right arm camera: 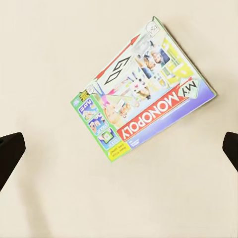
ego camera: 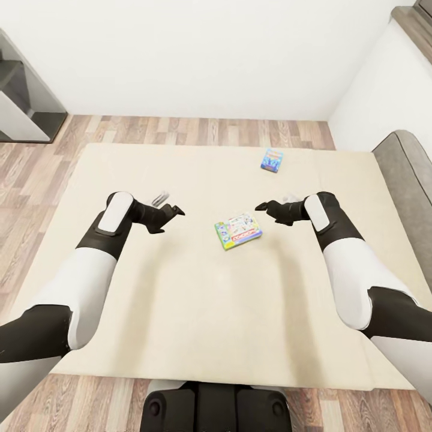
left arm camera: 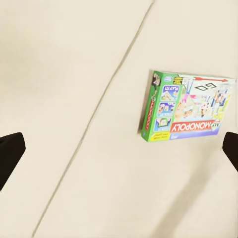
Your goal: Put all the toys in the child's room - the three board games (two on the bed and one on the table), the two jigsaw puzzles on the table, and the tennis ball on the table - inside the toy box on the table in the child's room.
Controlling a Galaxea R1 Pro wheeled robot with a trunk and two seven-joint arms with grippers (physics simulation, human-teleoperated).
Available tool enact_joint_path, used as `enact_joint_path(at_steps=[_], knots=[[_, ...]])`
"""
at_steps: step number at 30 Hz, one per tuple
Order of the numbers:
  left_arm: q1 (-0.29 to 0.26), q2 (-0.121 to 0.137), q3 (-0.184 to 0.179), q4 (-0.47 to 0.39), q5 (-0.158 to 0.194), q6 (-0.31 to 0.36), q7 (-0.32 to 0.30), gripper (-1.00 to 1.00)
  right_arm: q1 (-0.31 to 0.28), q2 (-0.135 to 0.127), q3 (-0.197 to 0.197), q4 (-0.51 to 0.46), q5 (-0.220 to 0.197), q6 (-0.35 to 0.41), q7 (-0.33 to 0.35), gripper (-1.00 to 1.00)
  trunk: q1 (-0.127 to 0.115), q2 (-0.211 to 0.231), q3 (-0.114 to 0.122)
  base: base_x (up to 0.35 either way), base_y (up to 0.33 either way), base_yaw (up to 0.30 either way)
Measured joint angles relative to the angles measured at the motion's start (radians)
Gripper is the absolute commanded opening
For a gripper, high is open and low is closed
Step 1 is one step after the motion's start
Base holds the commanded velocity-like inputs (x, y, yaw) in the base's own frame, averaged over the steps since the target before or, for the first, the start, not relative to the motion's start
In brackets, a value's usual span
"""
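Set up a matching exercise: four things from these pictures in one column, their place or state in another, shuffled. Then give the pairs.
Things:
1. MY MONOPOLY box
2. light-blue game box
3. left gripper
4. headboard

Places or states:
A. grey, at the bed's right edge
B. open, above the mattress
C. flat on the bed between both grippers
D. farther up the bed, toward the wall

Pairs: 1-C, 2-D, 3-B, 4-A

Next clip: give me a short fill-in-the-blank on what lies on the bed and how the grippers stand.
1. The MY MONOPOLY box lies flat on the ____.
2. The number of game boxes on the bed, counting the light-blue box, is ____.
3. The left gripper and right gripper both stand ____, holding nothing.

Missing words: bed; two; open
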Motion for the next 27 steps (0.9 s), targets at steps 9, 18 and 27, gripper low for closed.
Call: enact_joint_path(at_steps=[9,18,27], knots=[[0.001,0.002,-0.004,-0.009,-0.006,0.005,-0.026,1.00,0.000,-0.009,-0.001,-0.002,0.000,-0.002,0.003,1.00,0.000,0.000,-0.014,0.000,0.000,0.068],[-0.052,-0.003,-0.005,-0.007,-0.012,0.045,-0.016,1.00,0.002,-0.013,-0.002,-0.044,0.000,-0.017,0.002,1.00,0.000,0.000,-0.020,0.000,0.000,0.021],[-0.088,0.000,-0.005,-0.002,-0.014,0.062,-0.001,1.00,0.011,-0.029,-0.001,-0.094,0.000,-0.015,0.001,1.00,0.000,0.000,-0.021,0.000,0.000,0.004]])
